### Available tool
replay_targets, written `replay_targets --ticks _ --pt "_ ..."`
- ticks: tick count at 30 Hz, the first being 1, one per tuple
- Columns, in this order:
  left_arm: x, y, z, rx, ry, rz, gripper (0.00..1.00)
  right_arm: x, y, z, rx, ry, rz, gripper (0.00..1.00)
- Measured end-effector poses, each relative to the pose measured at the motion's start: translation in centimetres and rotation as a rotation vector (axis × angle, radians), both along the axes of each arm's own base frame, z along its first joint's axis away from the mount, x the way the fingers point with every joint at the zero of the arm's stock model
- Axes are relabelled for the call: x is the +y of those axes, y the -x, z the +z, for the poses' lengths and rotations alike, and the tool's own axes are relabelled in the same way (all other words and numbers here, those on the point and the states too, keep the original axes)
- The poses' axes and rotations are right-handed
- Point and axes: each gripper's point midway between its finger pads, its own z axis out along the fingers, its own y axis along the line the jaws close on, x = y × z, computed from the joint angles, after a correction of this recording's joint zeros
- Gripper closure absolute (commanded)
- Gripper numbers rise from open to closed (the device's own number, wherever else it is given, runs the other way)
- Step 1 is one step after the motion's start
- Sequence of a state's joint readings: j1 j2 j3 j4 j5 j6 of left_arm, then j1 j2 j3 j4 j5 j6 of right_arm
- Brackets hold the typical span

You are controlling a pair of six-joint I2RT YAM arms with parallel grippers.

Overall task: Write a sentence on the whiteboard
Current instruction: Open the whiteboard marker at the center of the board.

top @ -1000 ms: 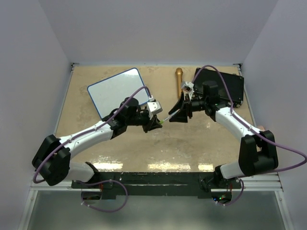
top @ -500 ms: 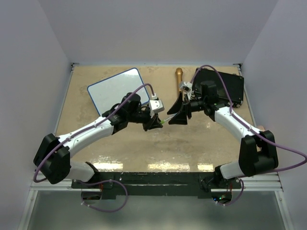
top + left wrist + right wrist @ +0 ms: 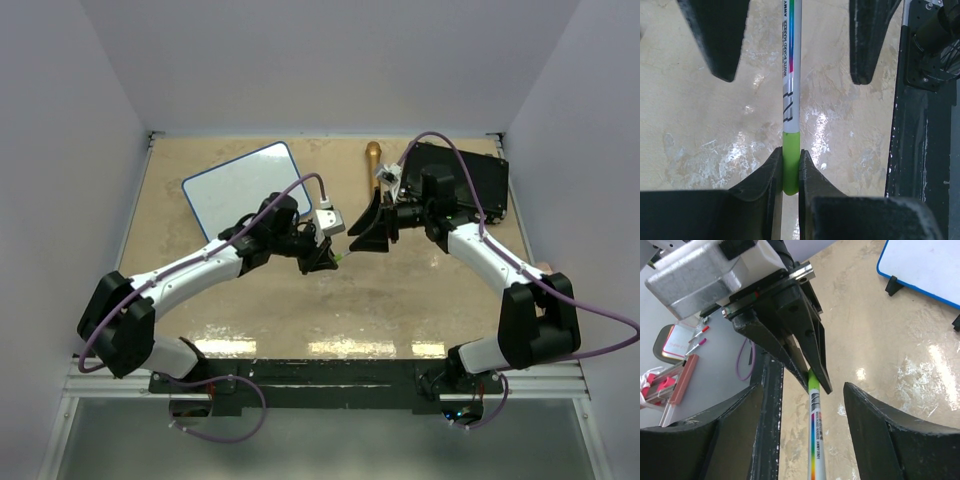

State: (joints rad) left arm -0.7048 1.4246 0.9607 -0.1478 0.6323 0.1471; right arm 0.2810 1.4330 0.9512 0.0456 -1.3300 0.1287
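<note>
Left wrist view: the left gripper has its fingers clamped tight on the green end of the marker, barrel running straight ahead. The right gripper faces it, fingers spread wide either side of that barrel, not touching. Beyond the marker and off to its left, well apart, the whiteboard lies flat on the table; a black case sits beyond the marker, rightward.

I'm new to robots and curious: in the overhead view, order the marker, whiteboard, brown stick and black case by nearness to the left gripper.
1. marker, gripped in the left gripper
2. whiteboard, back left, and brown stick, back right: too close to call
3. black case, far right
</note>
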Motion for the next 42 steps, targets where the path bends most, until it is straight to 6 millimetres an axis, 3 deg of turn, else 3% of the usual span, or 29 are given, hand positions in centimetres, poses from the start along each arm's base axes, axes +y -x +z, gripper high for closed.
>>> replay_targets --ticks 4,16,24,28,42 --pt "0.4 -0.7 0.1 -0.003 0.002 0.019 1.0 0.0 0.1 -0.5 0.001 0.015 -0.002 0.36" --pt "1.0 -1.0 0.3 0.011 0.002 0.026 1.0 0.2 0.2 -1.5 0.003 0.043 0.002 0.66" --pt "0.9 -0.9 0.3 0.017 0.003 0.02 1.0 0.3 -0.1 -1.7 -0.017 0.061 -0.007 0.65" --pt "0.9 -1.0 0.5 0.016 0.003 0.021 1.0 0.3 0.0 -1.8 -0.028 0.072 -0.004 0.59" --pt "0.9 -1.3 0.8 0.008 0.01 0.027 1.0 0.6 -0.2 -2.3 -0.021 0.092 -0.004 0.59"
